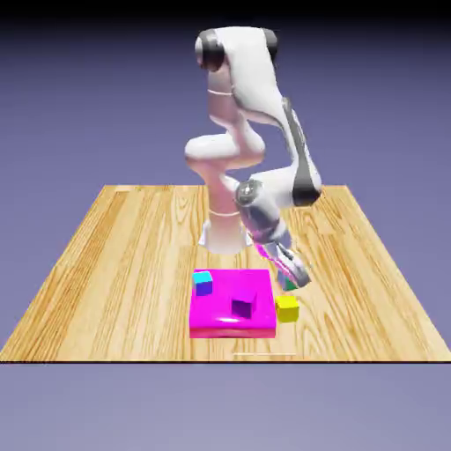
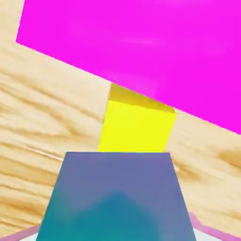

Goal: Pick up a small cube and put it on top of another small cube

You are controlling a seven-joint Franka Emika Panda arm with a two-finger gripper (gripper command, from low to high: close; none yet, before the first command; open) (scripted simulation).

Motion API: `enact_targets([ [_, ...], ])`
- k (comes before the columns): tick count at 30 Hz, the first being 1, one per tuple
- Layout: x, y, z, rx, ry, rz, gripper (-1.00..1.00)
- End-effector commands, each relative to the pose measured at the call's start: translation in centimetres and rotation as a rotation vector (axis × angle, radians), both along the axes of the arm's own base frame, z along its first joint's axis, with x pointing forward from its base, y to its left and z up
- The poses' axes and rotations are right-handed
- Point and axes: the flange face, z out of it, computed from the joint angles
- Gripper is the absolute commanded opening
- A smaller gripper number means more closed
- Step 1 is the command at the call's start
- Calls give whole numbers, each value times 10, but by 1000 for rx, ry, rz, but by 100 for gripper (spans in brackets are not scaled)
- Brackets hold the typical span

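The small teal-green cube [image 1: 289, 284] sits between the fingers of my gripper [image 1: 293, 277], which is shut on it. It hangs just beyond the yellow cube [image 1: 287, 308], at the right edge of the magenta block [image 1: 220, 319]. In the hand view the teal cube [image 2: 115, 197] fills the bottom middle and hides most of my gripper [image 2: 117, 235]. Only pale slivers of the fingers show at the lower corners. The yellow cube [image 2: 136, 124] lies straight ahead on the wood, touching the magenta block [image 2: 141, 47]. Whether the teal cube is off the table I cannot tell.
On the flat magenta block stand a light-blue cube [image 1: 203, 282] at its far left corner and a dark purple cube [image 1: 244, 306] near its front right. The wooden table [image 1: 106, 264] spreads around them.
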Motion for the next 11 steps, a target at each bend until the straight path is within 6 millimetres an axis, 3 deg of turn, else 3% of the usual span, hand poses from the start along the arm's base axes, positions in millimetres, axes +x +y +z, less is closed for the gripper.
enact_targets([
  [1,-1,5,0,0,1,12,-100],
  [7,-5,27,-64,0,2,12,-100],
  [8,-5,27,-64,0,2,12,100],
  [9,-5,27,-64,0,2,12,100],
  [11,-2,20,-41,4,0,13,100],
])
